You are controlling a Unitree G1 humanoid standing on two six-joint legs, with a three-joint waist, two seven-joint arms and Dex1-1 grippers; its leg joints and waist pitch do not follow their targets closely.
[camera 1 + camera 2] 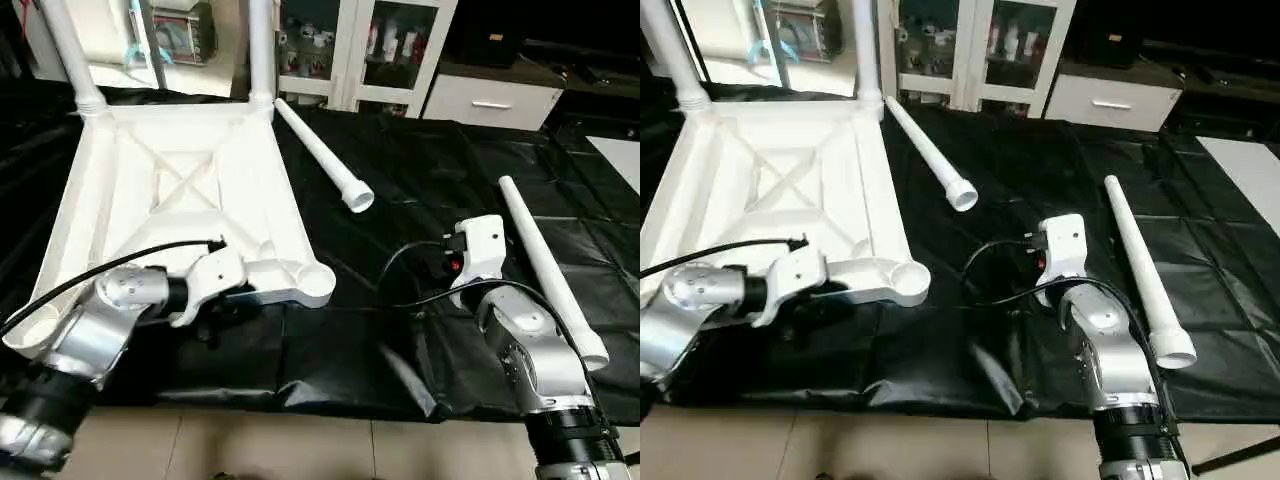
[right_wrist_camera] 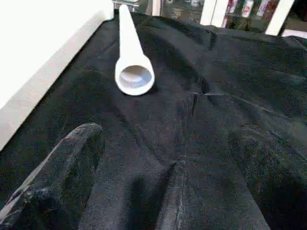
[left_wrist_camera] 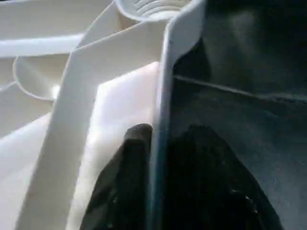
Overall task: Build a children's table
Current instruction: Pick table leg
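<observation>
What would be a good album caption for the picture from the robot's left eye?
Upturned table top with two legs fitted, two loose legs on black sheeting, left gripper at its near rim.

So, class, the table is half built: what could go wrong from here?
1. The left pincer sits at the near rim of the table top. A tug there could slide or tip the top, and its two fitted legs stand tall.
2. One loose leg lies right beside the right forearm, so a swing might roll it away.
3. The open right pincer could snag its looped cable.
</observation>
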